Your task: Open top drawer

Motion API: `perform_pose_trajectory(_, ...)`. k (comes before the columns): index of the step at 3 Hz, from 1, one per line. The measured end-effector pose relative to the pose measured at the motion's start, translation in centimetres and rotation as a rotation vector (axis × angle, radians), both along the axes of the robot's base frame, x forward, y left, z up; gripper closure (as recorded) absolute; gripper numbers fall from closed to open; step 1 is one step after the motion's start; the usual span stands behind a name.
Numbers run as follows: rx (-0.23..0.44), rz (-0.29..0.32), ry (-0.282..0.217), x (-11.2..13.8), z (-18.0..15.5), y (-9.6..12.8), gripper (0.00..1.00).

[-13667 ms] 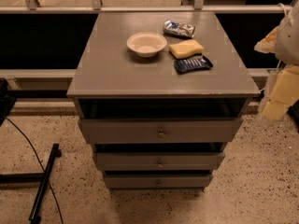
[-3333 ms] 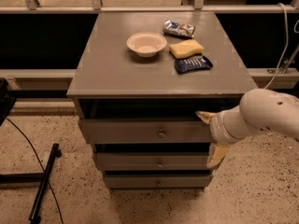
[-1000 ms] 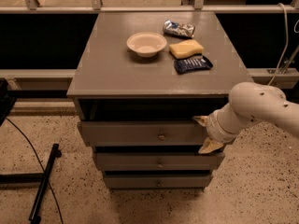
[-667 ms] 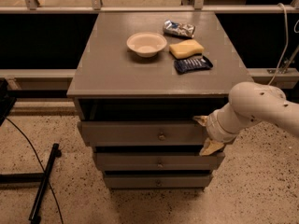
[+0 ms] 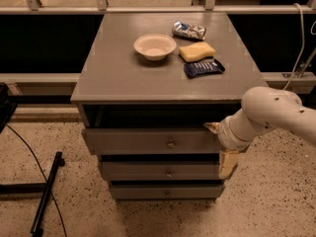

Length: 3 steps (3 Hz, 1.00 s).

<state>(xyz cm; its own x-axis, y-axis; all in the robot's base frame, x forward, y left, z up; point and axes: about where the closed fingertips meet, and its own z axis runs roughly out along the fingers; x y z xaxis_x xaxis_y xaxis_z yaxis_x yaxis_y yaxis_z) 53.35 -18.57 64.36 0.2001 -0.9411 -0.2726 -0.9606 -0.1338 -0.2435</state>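
Observation:
The top drawer (image 5: 148, 141) is the widest grey front of three, with a small round metal knob (image 5: 171, 144) at its middle. A dark gap shows above it under the cabinet top. My gripper (image 5: 219, 146) is at the drawer front's right end, on a white arm coming in from the right. Its fingers are open: the upper fingertip (image 5: 212, 127) sits at the front's top right corner, and the lower finger (image 5: 227, 164) hangs below the front's bottom edge. The drawer's inside is hidden.
Two narrower drawers (image 5: 165, 171) lie below. The cabinet top (image 5: 113, 73) holds a white bowl (image 5: 154, 46), a yellow sponge (image 5: 196, 51), a dark blue packet (image 5: 204, 67) and a silver bag (image 5: 189, 30). A railing runs behind. A black stand base (image 5: 47, 194) lies on the floor at left.
The gripper came in from the far right, then shifted slightly left to the drawer front's right end. It has barely moved over the last second. The drawer looks unmoved.

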Motion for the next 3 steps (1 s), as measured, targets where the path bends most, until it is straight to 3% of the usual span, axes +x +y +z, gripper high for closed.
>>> perform_pose_trajectory(3, -0.004, -0.003, -0.031, 1.3, 0.8, 0.8, 0.00)
